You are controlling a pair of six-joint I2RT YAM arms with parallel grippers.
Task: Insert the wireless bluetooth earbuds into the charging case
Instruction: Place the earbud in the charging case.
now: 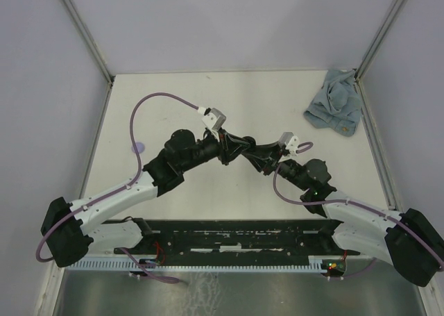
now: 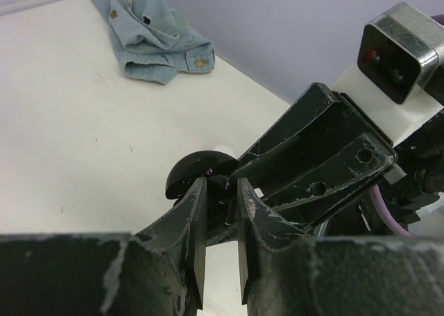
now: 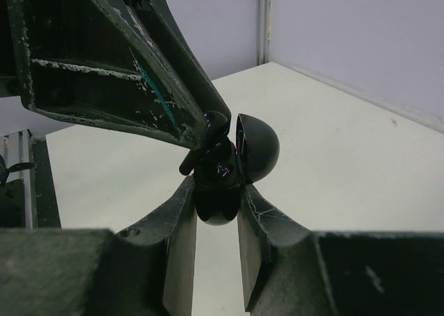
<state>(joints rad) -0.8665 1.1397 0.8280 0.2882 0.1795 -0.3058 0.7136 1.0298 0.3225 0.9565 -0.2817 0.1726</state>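
left gripper [image 2: 220, 192] clamped on small glossy black earbud [image 2: 223, 184], right gripper [image 3: 216, 193] clamped on rounded glossy black charging case [image 3: 259, 146], lid open, crumpled blue denim cloth [image 1: 335, 110] far right

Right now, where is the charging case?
In the right wrist view the black charging case, lid open, sits clamped in the right gripper over mid-table; the left gripper holds a black earbud at its opening.

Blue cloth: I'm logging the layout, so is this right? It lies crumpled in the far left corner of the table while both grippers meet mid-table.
No. The blue cloth lies crumpled in the far right corner of the table, as the top view shows; the left gripper and right gripper do meet mid-table.
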